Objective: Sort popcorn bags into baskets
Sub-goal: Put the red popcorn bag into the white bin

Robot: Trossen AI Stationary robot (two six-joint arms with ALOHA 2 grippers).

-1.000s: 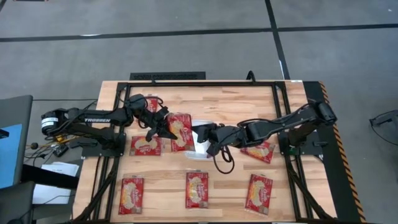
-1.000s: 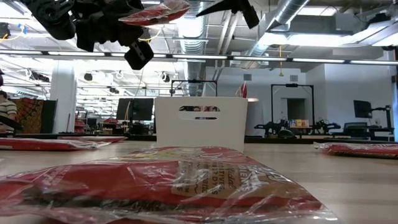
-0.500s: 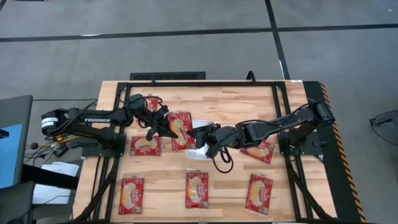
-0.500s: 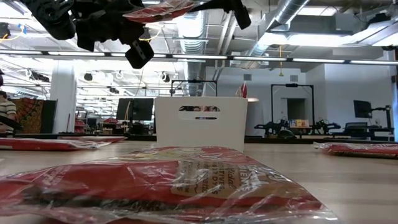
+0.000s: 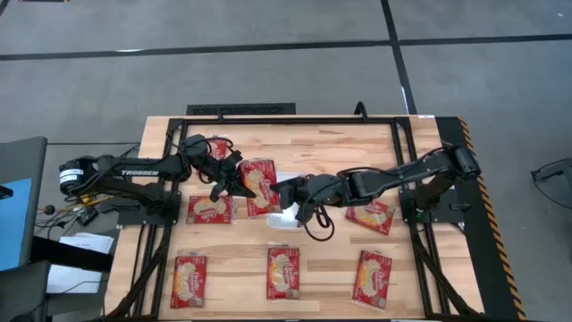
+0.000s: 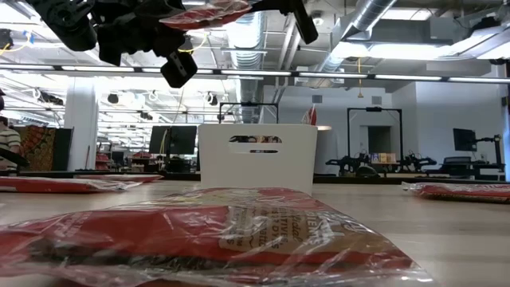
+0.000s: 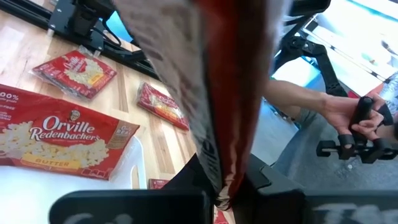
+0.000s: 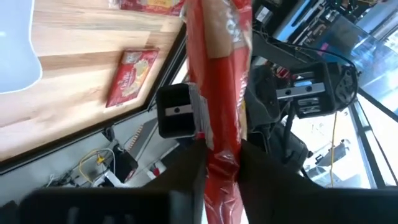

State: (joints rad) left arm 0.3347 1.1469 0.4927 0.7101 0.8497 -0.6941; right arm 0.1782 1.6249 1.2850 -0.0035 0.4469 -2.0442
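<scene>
A red popcorn bag (image 5: 258, 182) hangs in the air over the table's middle, its face up, between my two grippers. My left gripper (image 5: 237, 182) is shut on its left end. My right gripper (image 5: 284, 190) is closing on its right end. Below them stands the white basket (image 6: 256, 157), with a popcorn bag (image 7: 62, 135) lying in it. More bags lie flat on the table: one (image 5: 209, 209) left of the basket, one (image 5: 370, 216) to its right, and three along the near edge (image 5: 283, 271). My left gripper pinches the bag's left end (image 7: 217, 168) between its two fingers, coming level from the table's left. The bag is lifted clear of the table and basket, lying roughly flat. My right gripper has the bag's right end (image 8: 221, 146) between its two fingers (image 8: 186, 171), coming from the table's right and slanting slightly down. The bag runs on beyond the fingers toward my left gripper.
A black metal frame (image 5: 407, 134) runs around the wooden tabletop. Another bag (image 5: 220, 148) lies under my left arm at the far left. Beyond the table a person's hands (image 7: 348, 115) hold a control handle.
My right gripper has moved toward the table's left, up to the held bag, and is closing on its right end. My left gripper has kept still with the bag in the air.
</scene>
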